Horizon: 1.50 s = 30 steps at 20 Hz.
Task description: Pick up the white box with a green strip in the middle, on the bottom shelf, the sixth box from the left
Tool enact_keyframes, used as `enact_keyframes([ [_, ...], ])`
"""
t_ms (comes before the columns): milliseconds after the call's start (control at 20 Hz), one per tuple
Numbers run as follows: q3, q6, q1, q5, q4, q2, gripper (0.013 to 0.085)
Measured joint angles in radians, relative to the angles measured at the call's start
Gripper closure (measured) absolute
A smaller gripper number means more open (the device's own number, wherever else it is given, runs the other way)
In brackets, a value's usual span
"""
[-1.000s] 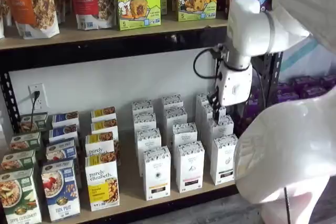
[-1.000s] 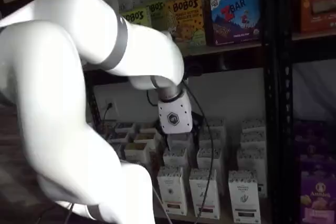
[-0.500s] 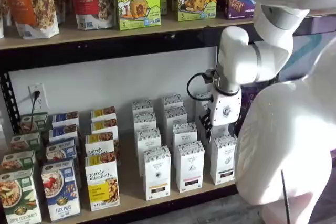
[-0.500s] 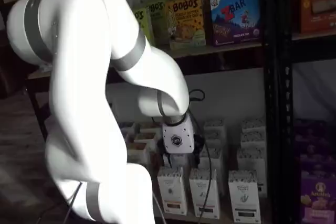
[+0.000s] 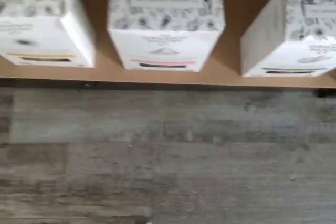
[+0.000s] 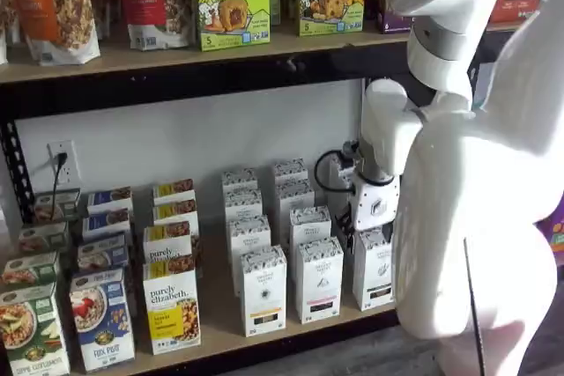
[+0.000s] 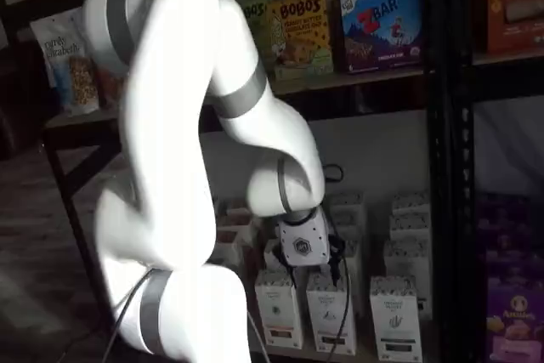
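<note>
white box (image 6: 374, 268) with its dark low label strip stands at the front of the bottom shelf (image 6: 220, 319), rightmost of three front white cartons; end effector (image 6: 374, 214) hangs just above it, body showing, fingers showing, spread as wide as it goes, nothing visibly held; wrist view shows three carton tops above grey floor (image 5: 168, 156)

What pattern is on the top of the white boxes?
A grey speckled pattern on the white box, best in the wrist view.
</note>
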Motion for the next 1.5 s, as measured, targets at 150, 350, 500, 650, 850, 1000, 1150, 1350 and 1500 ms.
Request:
enact_keyframes([
  [150,-0.062,-0.031,-0.029,-0.038,0.000,0.110,0.0130],
  [350,-0.148,-0.192,-0.037,-0.074,0.155,0.243,0.0130],
  [500,-0.219,-0.275,-0.043,-0.092,0.234,0.337,0.0130],
  [650,-0.289,-0.225,-0.069,-0.107,0.158,0.418,0.0130],
  [850,-0.393,-0.069,-0.118,-0.112,-0.049,0.515,0.0130],
  [1000,-0.455,-0.104,-0.130,-0.120,-0.027,0.569,0.0130],
  [1150,-0.508,-0.161,-0.135,-0.114,0.027,0.608,0.0130],
  [1350,-0.556,-0.280,-0.134,-0.097,0.148,0.638,0.0130],
  [1500,-0.580,-0.352,-0.133,-0.088,0.222,0.653,0.0130],
])
